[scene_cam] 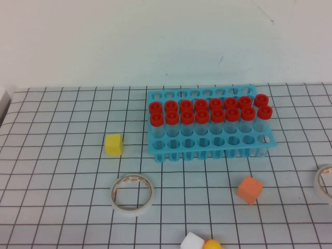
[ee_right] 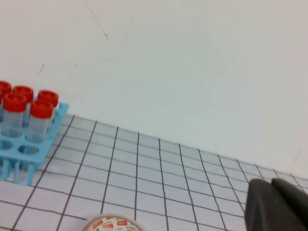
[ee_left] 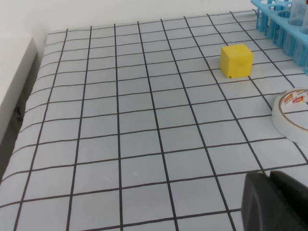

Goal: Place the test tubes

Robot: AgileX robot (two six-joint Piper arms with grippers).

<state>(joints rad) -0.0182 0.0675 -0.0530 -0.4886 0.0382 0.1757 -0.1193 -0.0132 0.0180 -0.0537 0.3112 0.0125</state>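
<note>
Left end effector (ee_left: pixel 273 201), right end effector (ee_right: pixel 275 204): both closed, well apart from test tubes (scene_cam: pixel 209 110).

Red-capped test tubes (scene_cam: pixel 202 105), blue rack (scene_cam: pixel 161 154); white tabletop (scene_cam: pixel 52 155) gridded black; yellow cube (scene_cam: pixel 113 144), orange cube (scene_cam: pixel 249 189), white tape roll (scene_cam: pixel 132 194).

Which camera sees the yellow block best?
The left wrist view: the yellow block is close and whole. The high view shows it farther off, left of the blue rack. The right wrist view misses it.
</note>
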